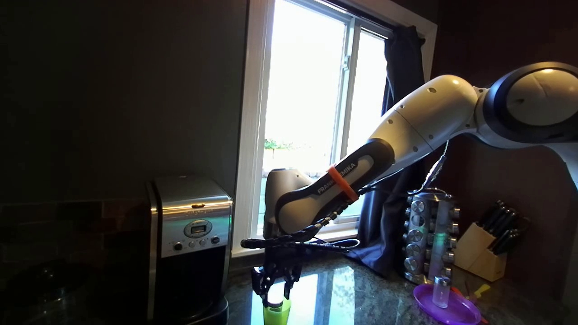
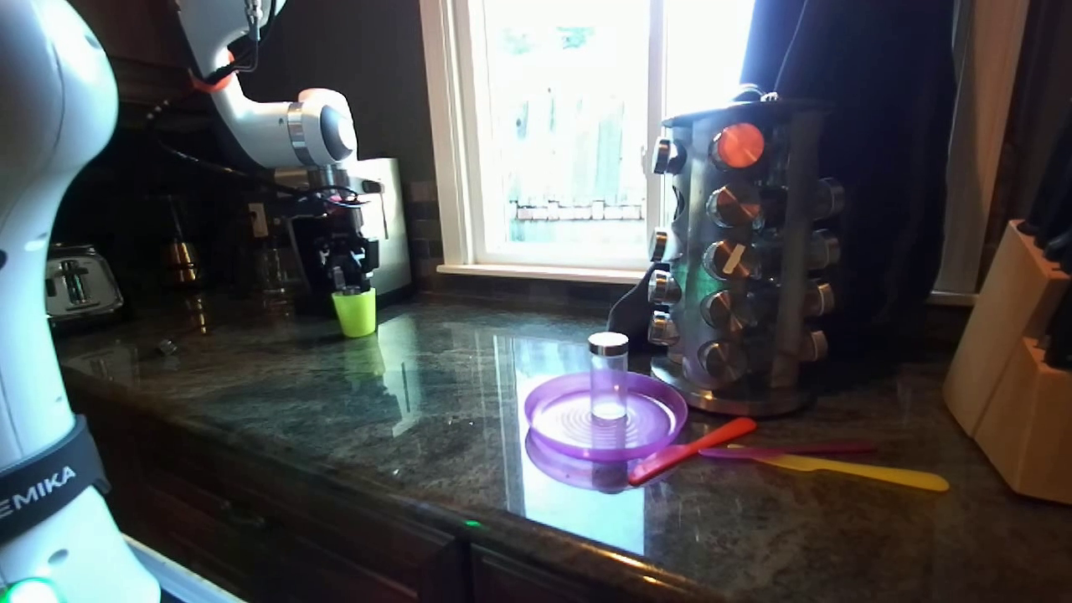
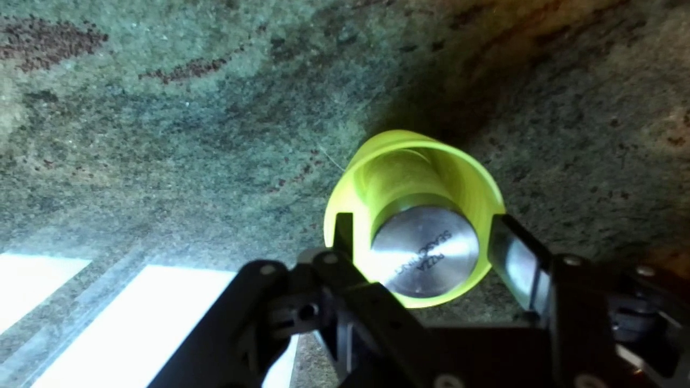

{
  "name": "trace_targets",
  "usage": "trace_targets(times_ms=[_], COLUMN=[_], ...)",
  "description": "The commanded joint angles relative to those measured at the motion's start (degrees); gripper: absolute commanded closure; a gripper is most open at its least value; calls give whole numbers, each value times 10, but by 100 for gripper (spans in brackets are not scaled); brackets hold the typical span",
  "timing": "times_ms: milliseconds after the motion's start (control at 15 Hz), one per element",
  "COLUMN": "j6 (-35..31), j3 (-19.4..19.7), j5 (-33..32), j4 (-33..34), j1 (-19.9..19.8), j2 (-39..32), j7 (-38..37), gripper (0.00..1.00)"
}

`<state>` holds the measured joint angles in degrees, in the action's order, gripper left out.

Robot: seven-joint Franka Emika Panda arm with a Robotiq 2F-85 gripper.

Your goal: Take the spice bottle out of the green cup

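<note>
- Spice bottle (image 3: 425, 252) is inside the green cup (image 2: 355, 315), metal lid up, nearer one side of the mouth. Lid reads "PIZZA SEASONING".
- Gripper (image 3: 421, 236) points down at the cup mouth. Fingers spread wide, one either side of the lid, gap visible on both sides in the wrist view; nothing held.
- Can't tell whether fingertips touch the cup rim.
- Cup stands upright on the stone counter (image 2: 452, 410), near the coffee maker (image 1: 192, 216).
- Well apart from the cup: clear jar (image 2: 609, 381) with metal lid, upright on the purple plate (image 2: 557, 423).
- Red knife (image 2: 699, 450) just beside the plate; purple knife (image 2: 804, 450) and yellow knife (image 2: 875, 473) cross next to it.
- Spice rack (image 2: 695, 218) behind the plate, knife block (image 1: 478, 253) near it, in both exterior views.
- Toaster (image 2: 81, 283) at the far end, in an exterior view.
</note>
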<state>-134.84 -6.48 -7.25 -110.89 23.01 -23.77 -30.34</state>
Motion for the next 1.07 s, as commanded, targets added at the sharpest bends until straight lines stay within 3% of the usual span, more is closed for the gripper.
trace_targets(times_ms=[0, 133, 1000], j6=[-6, -4, 91], j3=[5, 3, 1], j5=[-7, -4, -82], j4=[-7, -3, 14], j1=[0, 0, 28], j2=[-11, -12, 66], j7=[-9, -7, -107], gripper=[61, 73, 75])
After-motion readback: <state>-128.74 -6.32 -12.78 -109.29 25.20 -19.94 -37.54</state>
